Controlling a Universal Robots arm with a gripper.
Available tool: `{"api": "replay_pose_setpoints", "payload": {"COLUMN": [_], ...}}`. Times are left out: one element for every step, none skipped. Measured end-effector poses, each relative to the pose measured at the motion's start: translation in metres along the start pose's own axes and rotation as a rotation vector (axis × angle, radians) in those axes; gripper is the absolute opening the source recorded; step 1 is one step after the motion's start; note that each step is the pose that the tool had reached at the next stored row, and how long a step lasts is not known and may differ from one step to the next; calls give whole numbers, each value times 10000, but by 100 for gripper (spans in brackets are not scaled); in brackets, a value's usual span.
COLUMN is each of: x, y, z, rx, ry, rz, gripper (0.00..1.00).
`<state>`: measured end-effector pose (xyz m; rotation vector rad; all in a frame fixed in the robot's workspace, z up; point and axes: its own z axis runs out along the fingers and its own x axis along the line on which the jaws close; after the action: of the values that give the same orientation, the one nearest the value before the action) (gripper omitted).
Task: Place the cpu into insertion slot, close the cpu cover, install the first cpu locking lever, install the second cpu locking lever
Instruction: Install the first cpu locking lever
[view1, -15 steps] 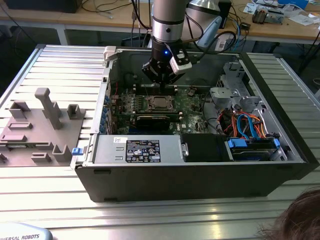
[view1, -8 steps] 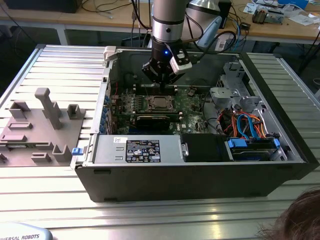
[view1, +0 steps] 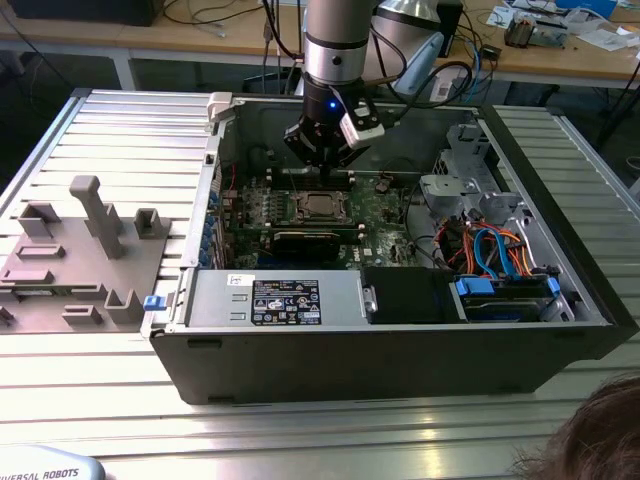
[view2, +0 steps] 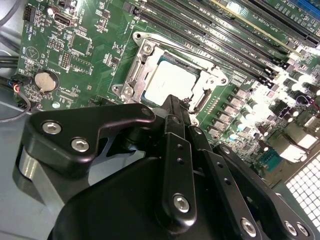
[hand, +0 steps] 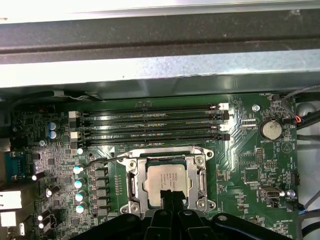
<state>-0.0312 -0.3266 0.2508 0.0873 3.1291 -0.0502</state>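
Note:
The cpu lies flat in the insertion slot on the green board, its silver top showing in both wrist views. The cpu cover, a silvery frame, lies down around the chip with its window over it. A thin wire lever runs along one side of the socket; whether it is latched I cannot tell. My gripper hangs just above the socket's edge, its black fingers shut together with nothing between them. In the exterior view the gripper stands behind the socket inside the open case.
Long black memory slots run beside the socket, and a coin battery sits farther off. The case wall rises behind. A power supply, a drive cage with cables, a grey fixture and a person's head are nearby.

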Motion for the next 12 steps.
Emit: {"api": "replay_pose_setpoints", "payload": {"x": [0, 0, 0, 0, 0, 0, 0, 0, 0, 0, 0, 0], "y": [0, 0, 0, 0, 0, 0, 0, 0, 0, 0, 0, 0], "z": [0, 0, 0, 0, 0, 0, 0, 0, 0, 0, 0, 0], "rx": [0, 0, 0, 0, 0, 0, 0, -1, 0, -1, 0, -1], "ry": [0, 0, 0, -1, -1, -1, -1, -2, -2, -2, -2, -3], "rz": [-6, -12, -18, -25, -30, -41, -48, -59, -68, -74, -79, -90], "gripper": [11, 11, 11, 11, 11, 11, 11, 11, 11, 11, 11, 11]}}
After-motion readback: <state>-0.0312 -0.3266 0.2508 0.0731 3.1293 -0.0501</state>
